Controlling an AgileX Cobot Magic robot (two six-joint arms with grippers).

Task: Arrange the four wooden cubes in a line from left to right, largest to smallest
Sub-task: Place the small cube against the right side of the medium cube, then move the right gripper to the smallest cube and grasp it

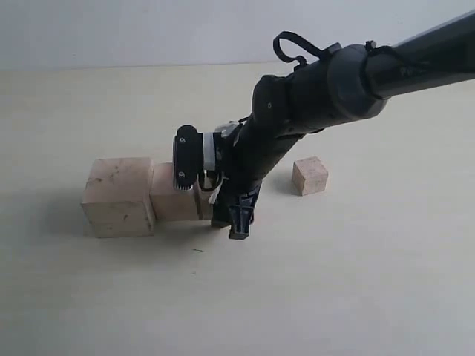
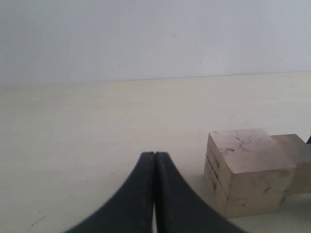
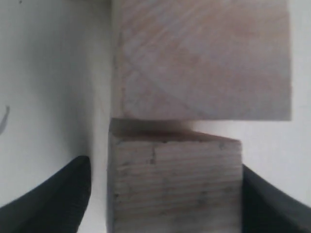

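Observation:
The largest cube, with dark marks, stands at the left, and the second cube touches its right side. My right gripper reaches down just right of that pair. In the right wrist view the third cube rests against the second cube, between the open fingers. One finger stands a small gap off the cube; the other is at its side. The smallest cube sits alone to the right. My left gripper is shut on nothing, a short way from the largest cube.
A pale table carries everything, with a light wall behind it. The right arm crosses above the table from the upper right. The left arm is out of the exterior view.

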